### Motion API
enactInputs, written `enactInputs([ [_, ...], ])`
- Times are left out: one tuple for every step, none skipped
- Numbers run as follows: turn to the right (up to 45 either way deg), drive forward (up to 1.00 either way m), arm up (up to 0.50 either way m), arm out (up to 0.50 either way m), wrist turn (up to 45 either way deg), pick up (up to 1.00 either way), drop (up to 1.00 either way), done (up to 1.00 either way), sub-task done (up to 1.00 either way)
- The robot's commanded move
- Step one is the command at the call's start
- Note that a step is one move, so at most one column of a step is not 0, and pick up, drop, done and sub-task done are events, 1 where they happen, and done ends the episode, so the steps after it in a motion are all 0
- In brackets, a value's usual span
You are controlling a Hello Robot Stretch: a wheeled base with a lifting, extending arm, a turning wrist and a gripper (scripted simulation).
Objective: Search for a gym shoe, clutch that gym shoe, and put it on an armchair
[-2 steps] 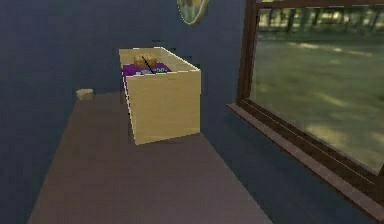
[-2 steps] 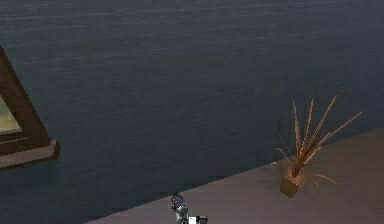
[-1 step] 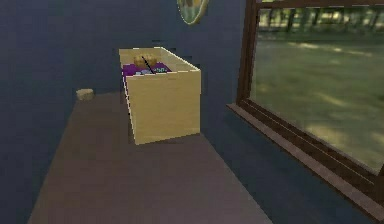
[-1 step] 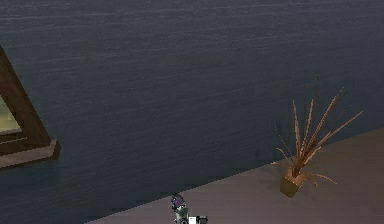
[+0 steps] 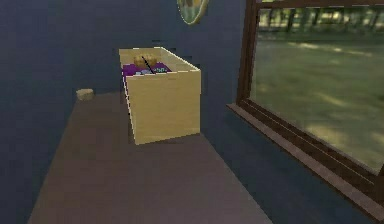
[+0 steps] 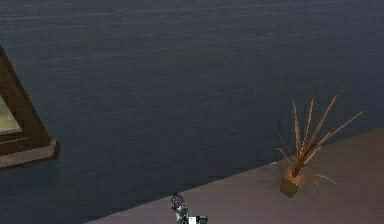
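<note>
Which step this is cannot be told from how things lie. In the forward view an open cardboard box (image 5: 165, 105) stands on the brown floor (image 5: 120, 170), pushed back to the dark blue wall (image 5: 50, 50), probably as storage kept out of the walking path. Purple and dark things (image 5: 135, 68) lie inside it, too small to name. A small tan thing (image 5: 85, 94) sits at the foot of the wall, left of the box and apart from it, and its kind is just as unclear. A dark-framed window (image 5: 320, 80) runs along the right, and a round thing (image 5: 195, 10) hangs on the wall above the box. In the arm side view the hand (image 6: 177, 203) sits low at the bottom edge, close to the robot's body, a pose that I judge suits driving about rather than reaching. Whether it holds anything cannot be told. A potted plant (image 6: 305, 145) of dry stalks stands by the wall, well apart from the hand, most likely as decoration. With the shoe not identified, its place relative to the hand cannot be told. The armchair is still to be found, and the box lies ahead of the robot, not on the arm's side.
</note>
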Motion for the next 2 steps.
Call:
enactInputs([
  [0.0, 0.00, 0.00, 0.00, 45.0, 0.00, 0.00, 0.00, 0.00],
  [0.0, 0.00, 0.00, 0.00, 39.0, 0.00, 0.00, 0.00, 0.00],
])
